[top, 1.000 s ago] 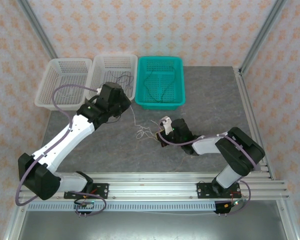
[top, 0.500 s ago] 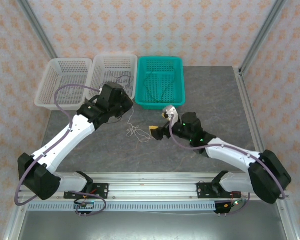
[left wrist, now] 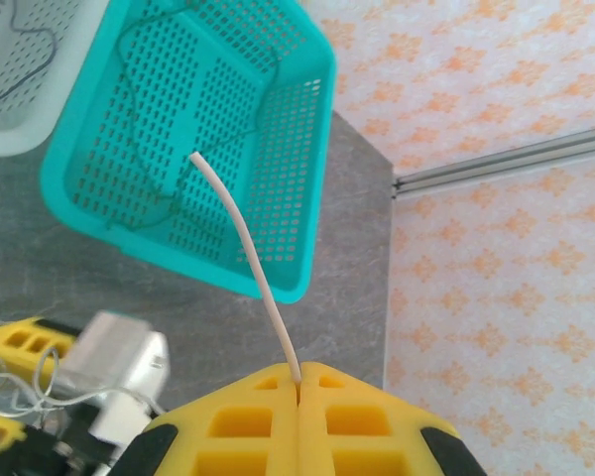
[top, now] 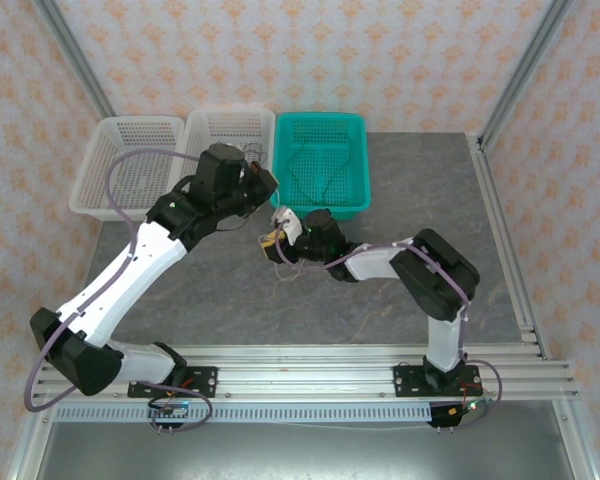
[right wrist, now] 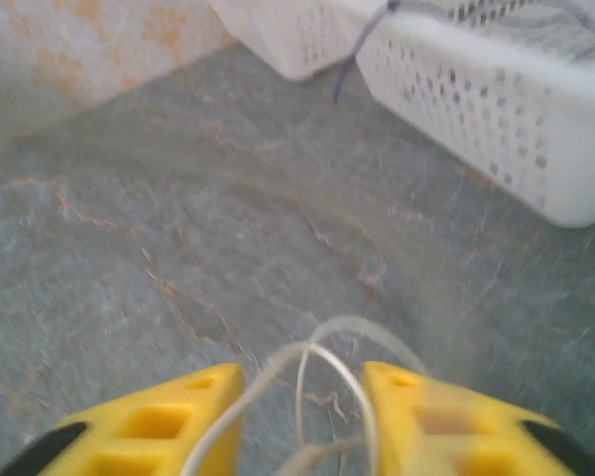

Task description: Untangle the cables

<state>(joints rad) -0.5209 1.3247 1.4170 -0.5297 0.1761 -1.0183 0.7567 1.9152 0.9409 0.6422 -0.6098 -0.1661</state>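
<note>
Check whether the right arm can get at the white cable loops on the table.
Probably yes. The right claw is open low over the table, and the loops lie between its fingers with nothing in the way.

left arm point(top: 140, 255): we hold it stretched far forward from its base.
left gripper point(left wrist: 298, 373): our fingers press flat together, pinching a whitish cable point(left wrist: 240, 248).
right arm point(top: 425, 270): we keep it folded, forearm lying low and pointing left.
right gripper point(right wrist: 302, 375): our fingers stand apart, just on the near side of the left gripper.
</note>
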